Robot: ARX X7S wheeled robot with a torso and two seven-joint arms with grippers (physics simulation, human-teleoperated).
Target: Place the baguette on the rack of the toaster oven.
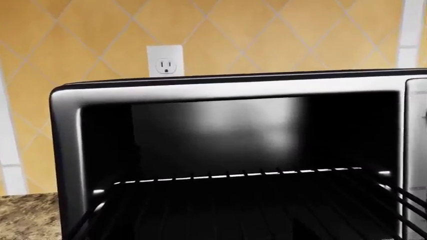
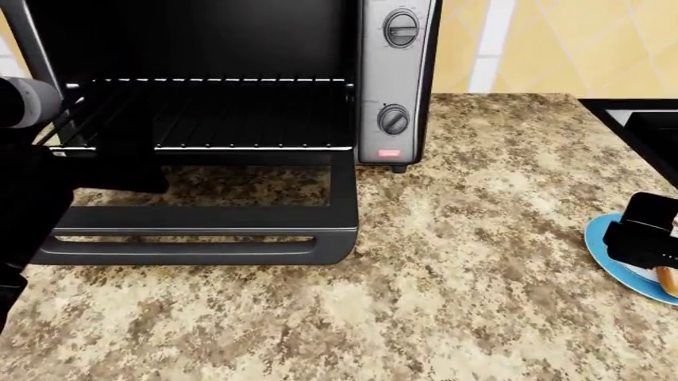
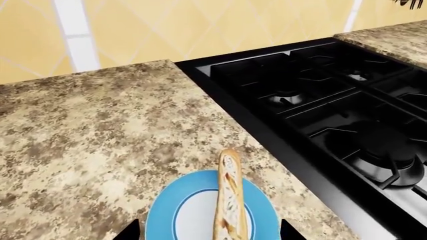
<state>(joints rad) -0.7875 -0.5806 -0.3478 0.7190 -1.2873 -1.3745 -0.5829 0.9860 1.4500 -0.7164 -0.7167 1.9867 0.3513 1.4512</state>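
Note:
The baguette lies lengthwise on a round blue plate with a white centre. My right gripper is open above it, with one dark fingertip on each side of the plate. In the head view my right gripper hides most of the plate, and only the baguette's end shows. The toaster oven stands open at the back left with its rack partly drawn out. My left arm is a dark mass at the rack's left front. Its wrist view looks into the cavity over the rack, and its jaws do not show.
The oven's door hangs down flat onto the speckled granite counter. A black stove borders the counter just right of the plate. A wall outlet sits on the yellow tiles behind the oven.

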